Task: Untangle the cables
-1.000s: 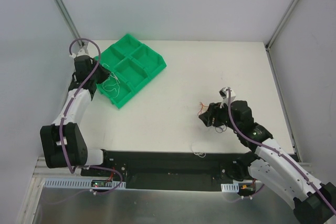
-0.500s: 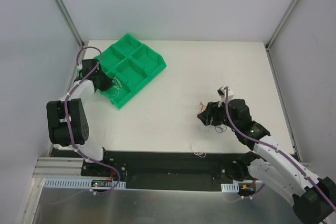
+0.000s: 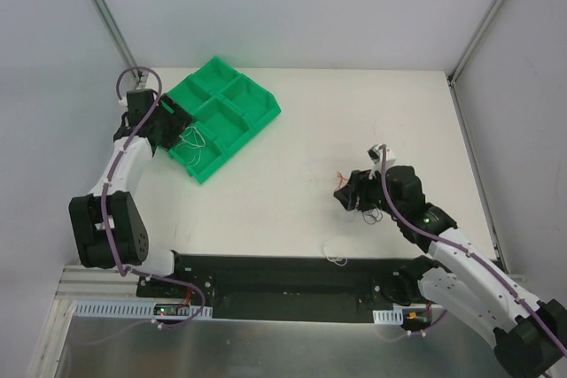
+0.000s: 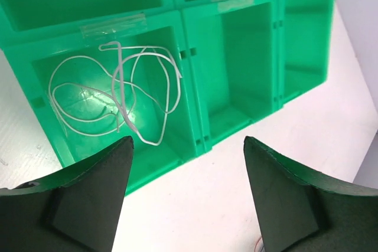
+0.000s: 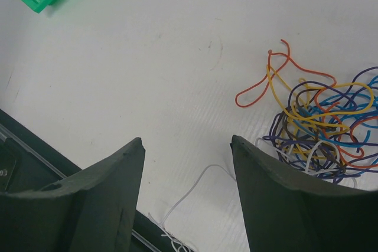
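My left gripper hangs open over the near-left corner of the green tray, with nothing between its fingers. A thin white cable lies looped in the tray's corner compartment, free of the gripper. On the right of the table lies a tangle of coloured cables: orange, yellow, blue, purple and white strands. In the top view my right gripper covers most of it. That gripper is open and empty, just left of the tangle.
Another white cable trails over the table's near edge onto the black rail. The tray's other compartments hold nothing. Grey walls and frame posts enclose the table.
The left gripper has opened and let the white cable go into the tray's corner compartment; the left arm has shifted by the tray. The right arm has barely moved.
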Controlling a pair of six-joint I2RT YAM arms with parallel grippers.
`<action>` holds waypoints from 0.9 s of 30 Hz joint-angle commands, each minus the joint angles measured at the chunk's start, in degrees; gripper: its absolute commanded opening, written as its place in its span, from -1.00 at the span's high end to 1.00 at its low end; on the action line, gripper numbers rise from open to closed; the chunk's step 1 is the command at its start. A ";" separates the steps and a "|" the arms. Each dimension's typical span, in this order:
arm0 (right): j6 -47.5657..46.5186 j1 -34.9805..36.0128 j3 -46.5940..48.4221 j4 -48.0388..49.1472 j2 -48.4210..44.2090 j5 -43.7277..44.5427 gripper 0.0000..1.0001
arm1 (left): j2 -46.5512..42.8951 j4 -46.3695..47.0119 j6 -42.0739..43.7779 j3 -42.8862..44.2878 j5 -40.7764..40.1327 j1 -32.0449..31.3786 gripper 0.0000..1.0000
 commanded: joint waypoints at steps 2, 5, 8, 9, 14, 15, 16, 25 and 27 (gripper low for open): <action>-0.75 -0.32 4.64 -0.55 2.23 3.48 -0.27 | -6.61 -1.61 0.27 1.48 -0.54 0.23 -0.66; 0.83 -0.32 6.22 -1.61 4.43 2.96 -0.28 | -9.07 -1.52 1.58 0.95 -3.01 0.23 -0.68; 3.81 -0.33 6.22 -1.87 7.50 6.54 -0.28 | -8.12 0.32 8.41 4.28 5.65 -0.91 -0.47; 4.96 -0.33 6.57 -2.66 8.73 7.86 -0.27 | -7.24 0.32 11.49 6.29 9.17 -2.39 -0.45; 8.66 -0.41 10.00 -6.88 15.41 9.72 -0.24 | -4.34 1.64 21.27 8.24 18.76 -18.36 -0.36; 9.01 -0.50 10.09 -7.58 16.03 10.42 -0.21 | -3.29 1.90 21.88 8.68 20.96 -21.89 -0.30; 9.97 -0.59 10.09 -8.28 16.12 12.08 -0.19 | -2.32 2.08 22.59 8.77 22.64 -25.58 -0.26; 16.04 -5.86 4.12 -15.05 2.35 24.74 -0.20 | 7.96 3.22 25.59 9.39 32.93 -45.81 -0.54; 16.66 -6.74 2.80 -16.72 -3.27 27.20 -0.20 | 10.86 3.66 24.97 9.74 34.95 -48.80 -0.57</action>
